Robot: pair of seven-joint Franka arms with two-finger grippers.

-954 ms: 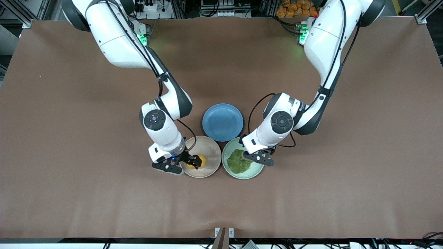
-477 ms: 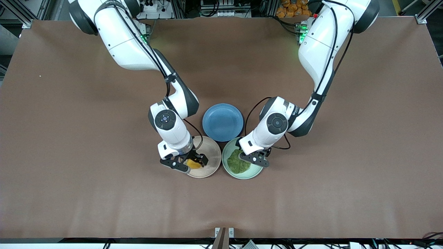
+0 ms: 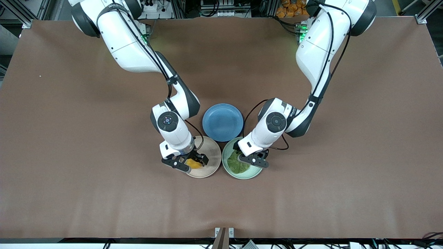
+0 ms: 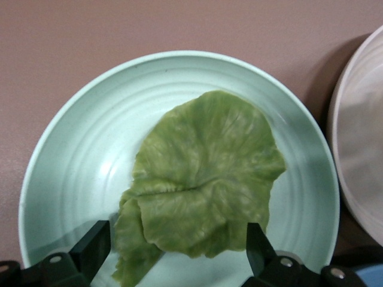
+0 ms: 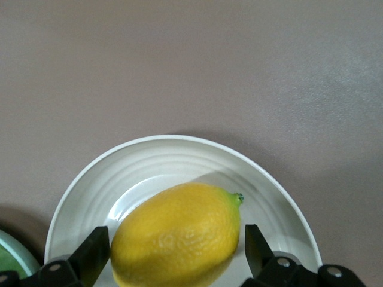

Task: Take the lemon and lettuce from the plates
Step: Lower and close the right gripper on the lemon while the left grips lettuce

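Your right gripper (image 3: 192, 164) stands spread astride the lemon (image 3: 193, 164) on the beige plate (image 3: 211, 154), and your left gripper (image 3: 250, 159), equally spread, hangs over the lettuce (image 3: 238, 165) on the mint plate (image 3: 254, 172) near that plate's middle, so both can close for their picks.

We see both grippers low over the plates – right gripper (image 3: 189, 163) fingers spread either side of the lemon (image 3: 193, 164), left gripper (image 3: 250, 157) fingers wide over the lettuce (image 3: 237, 165). Beige plate (image 3: 211, 155) and mint plate (image 3: 258, 171) nearly touch, blue plate (image 3: 222, 122) crowds both – the brown table (image 3: 86, 173) around them lies open.
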